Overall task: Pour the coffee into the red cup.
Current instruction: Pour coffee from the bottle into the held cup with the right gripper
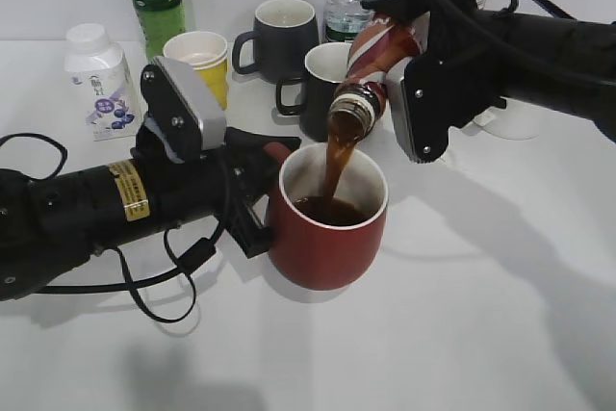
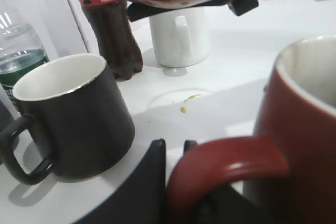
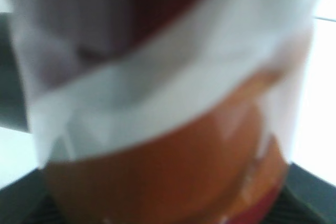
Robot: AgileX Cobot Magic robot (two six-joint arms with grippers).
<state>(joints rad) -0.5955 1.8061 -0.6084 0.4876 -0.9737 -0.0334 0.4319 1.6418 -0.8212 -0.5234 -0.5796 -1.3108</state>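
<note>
**Coffee streaming into the red cup**

The coffee (image 1: 377, 57), tilted neck-down in the right gripper (image 1: 416, 64) clamped around it, pours a brown stream into the red cup (image 1: 327, 228) directly beneath. The left gripper (image 1: 258, 190) grips the cup's handle (image 2: 220, 163); black mugs (image 1: 281, 38) stand behind.

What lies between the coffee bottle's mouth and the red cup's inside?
A brown stream of coffee falls from the coffee bottle mouth into the red cup, seen in the exterior view; nothing else lies between.
</note>
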